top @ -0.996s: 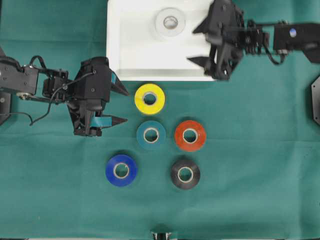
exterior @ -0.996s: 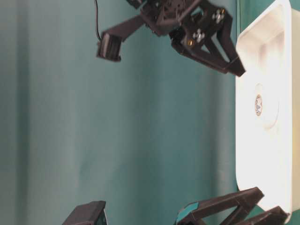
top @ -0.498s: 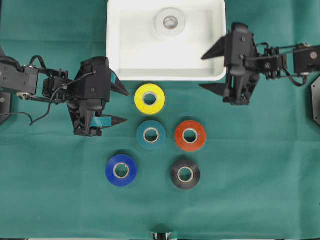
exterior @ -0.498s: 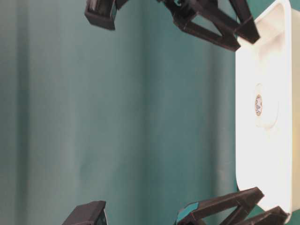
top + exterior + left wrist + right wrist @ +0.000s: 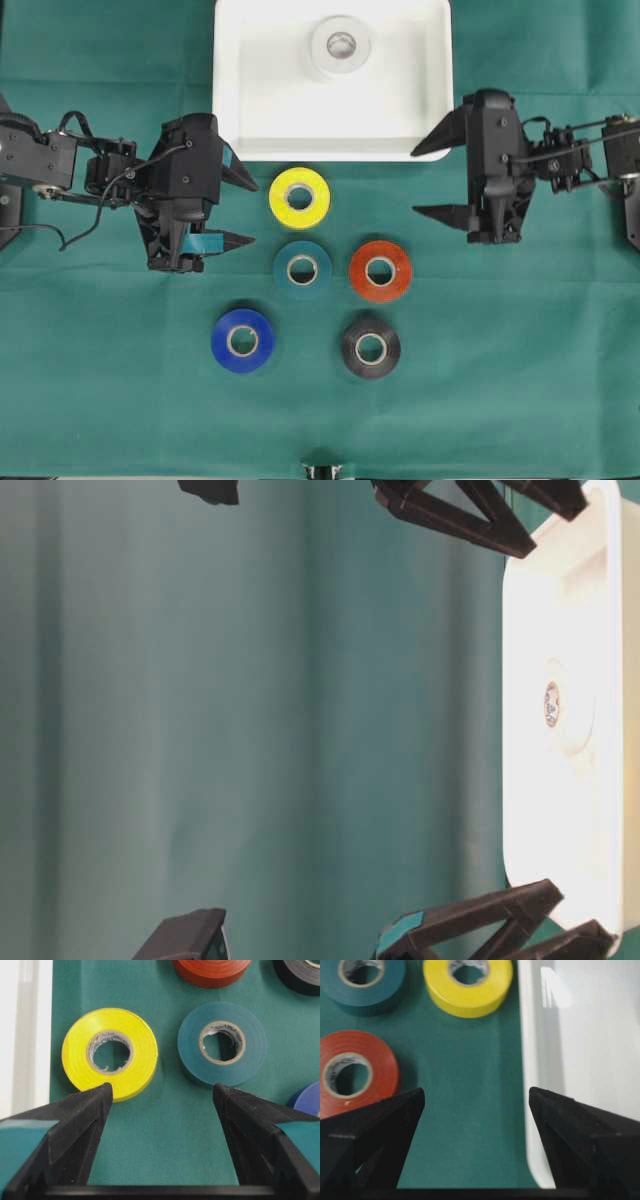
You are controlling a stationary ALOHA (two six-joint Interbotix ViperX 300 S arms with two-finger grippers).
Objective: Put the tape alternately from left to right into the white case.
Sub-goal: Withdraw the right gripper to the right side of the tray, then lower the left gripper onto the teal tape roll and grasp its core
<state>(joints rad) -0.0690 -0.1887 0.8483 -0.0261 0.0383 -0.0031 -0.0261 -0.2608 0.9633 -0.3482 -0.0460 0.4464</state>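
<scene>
Right now you have the white case (image 5: 240,100) at the far edge of the green cloth (image 5: 480,380), and one roll already lies flat inside it: the white tape (image 5: 341,44), close to the case's far rim and well apart from both side walls, so most of the case floor around it is bare. Just off the case's near rim sits the yellow tape (image 5: 299,197); the teal tape (image 5: 302,269) lies just beyond it, farther from the case, with the red-orange tape (image 5: 380,270) beside the teal one. Farthest from the case are the blue tape (image 5: 242,340) and the black tape (image 5: 370,347), well apart from each other. All five lie flat and none touches another; narrow strips of cloth show between them. Your left gripper (image 5: 245,210) hangs off the case's near left corner with its jaws spread and nothing between them; its wrist view looks past both fingertips at the yellow and teal rolls. Your right gripper (image 5: 438,180) hangs off the case's near right corner, jaws likewise spread wide and holding nothing, with the case's rim and the red-orange roll ahead of it in its wrist view. Between the two grippers the cloth holds only the yellow roll.
</scene>
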